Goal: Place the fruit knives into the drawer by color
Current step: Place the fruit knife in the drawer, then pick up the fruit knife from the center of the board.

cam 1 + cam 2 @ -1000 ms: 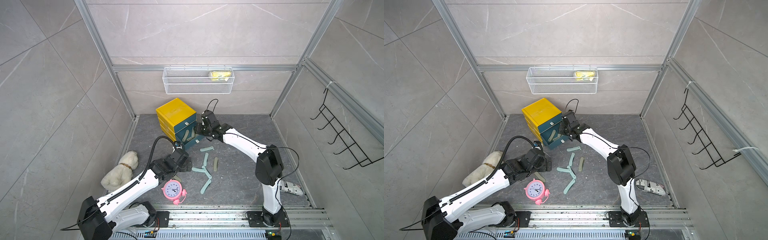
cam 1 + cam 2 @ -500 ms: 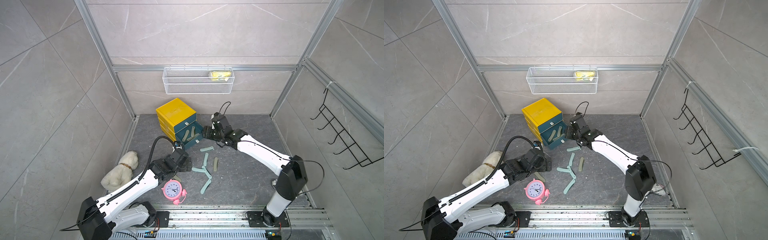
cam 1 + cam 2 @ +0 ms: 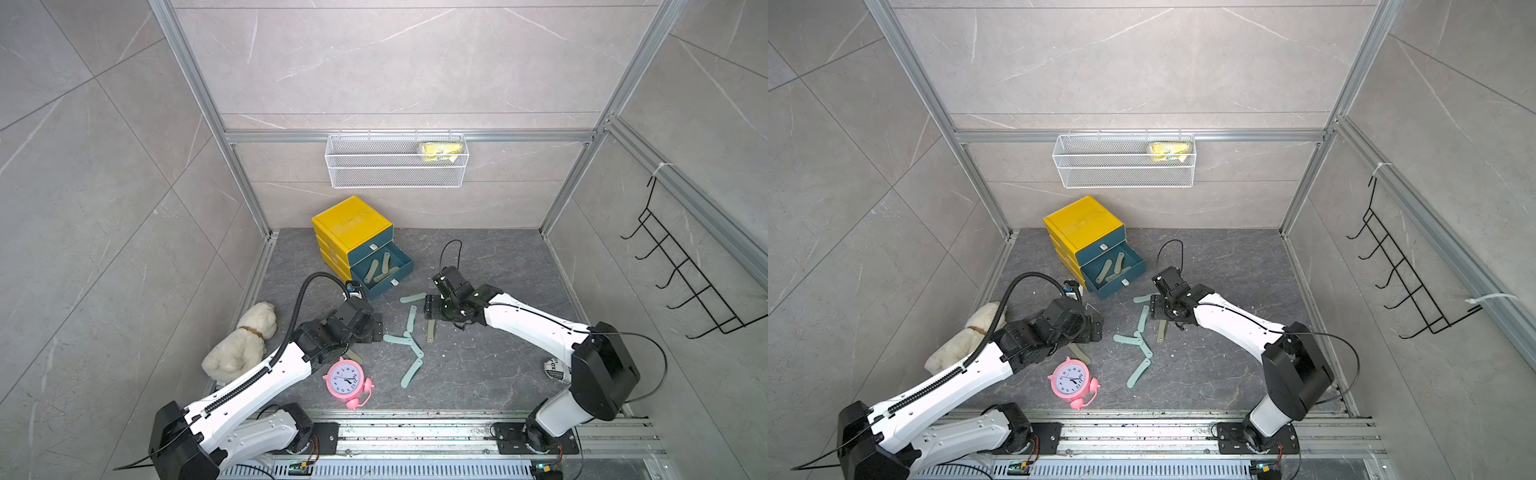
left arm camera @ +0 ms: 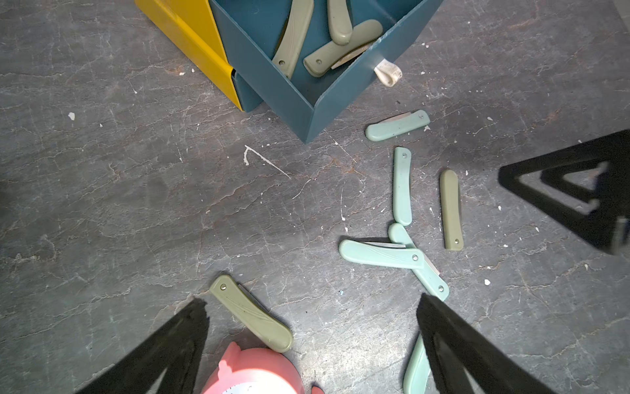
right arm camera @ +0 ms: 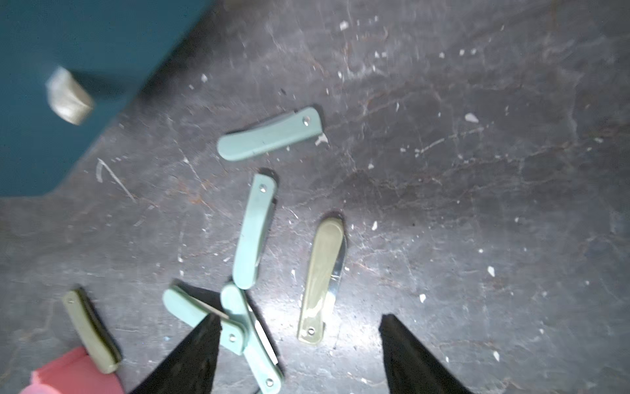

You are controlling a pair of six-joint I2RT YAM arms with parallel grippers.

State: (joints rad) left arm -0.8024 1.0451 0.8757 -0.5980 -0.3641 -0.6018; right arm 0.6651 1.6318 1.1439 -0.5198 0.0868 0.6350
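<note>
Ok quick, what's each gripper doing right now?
Left gripper: open, holding nothing.
Right gripper: open, holding nothing, over an olive knife.

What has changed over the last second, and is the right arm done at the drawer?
The right gripper has pulled back from the open drawer and now hangs over the nearest loose olive knife, jaws open and empty. Unchanged: the left gripper, open; the mint knives; the pink clock; the plush dog.
</note>
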